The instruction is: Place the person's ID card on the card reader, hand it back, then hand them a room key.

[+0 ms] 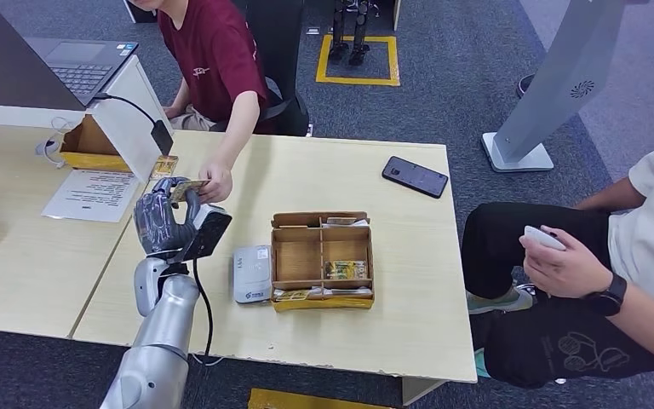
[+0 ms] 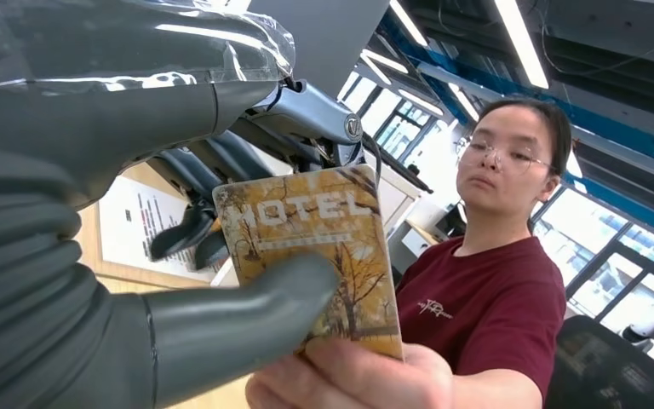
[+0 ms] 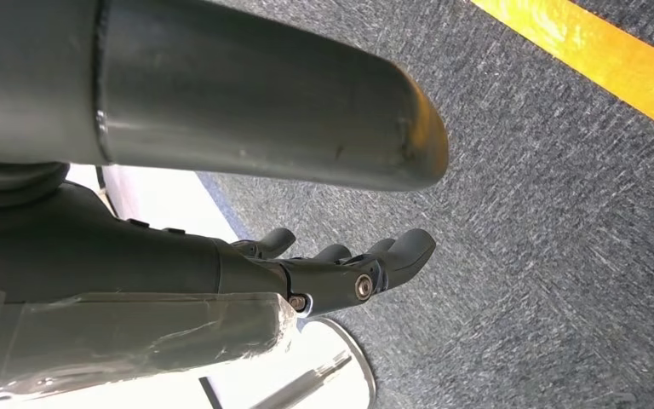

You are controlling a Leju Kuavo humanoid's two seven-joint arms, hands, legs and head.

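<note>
The light wooden table (image 1: 375, 183) runs across the head view, its left end continuing under a raised counter with a laptop (image 1: 81, 60) cut off at the top edge. A person in a dark red shirt (image 1: 213, 51) sits behind the table, head cropped out of the head view; a second person at the right (image 1: 639, 247) is cut by the frame, holding a small white object too small to identify. The silver left arm (image 1: 157, 341) rises from the bottom edge, forearm near upright, the left hand (image 1: 166, 223) lifted above the table's near-left part with palm side turned toward the seated person. An open wooden compartment box (image 1: 322, 258) sits mid-table, its cards hard to read, with the white card reader (image 1: 252, 273) just beside it and a dark phone (image 1: 415, 176) farther back. The hotel room key (image 2: 319, 256) is pinched between the left thumb and fingers, long axis stretching away toward the person, whose hand (image 1: 215, 183) grips its far end; the thumb hides part of its face. The right hand (image 3: 341, 268) hangs over grey carpet, fingers loosely apart, holding nothing.
</note>
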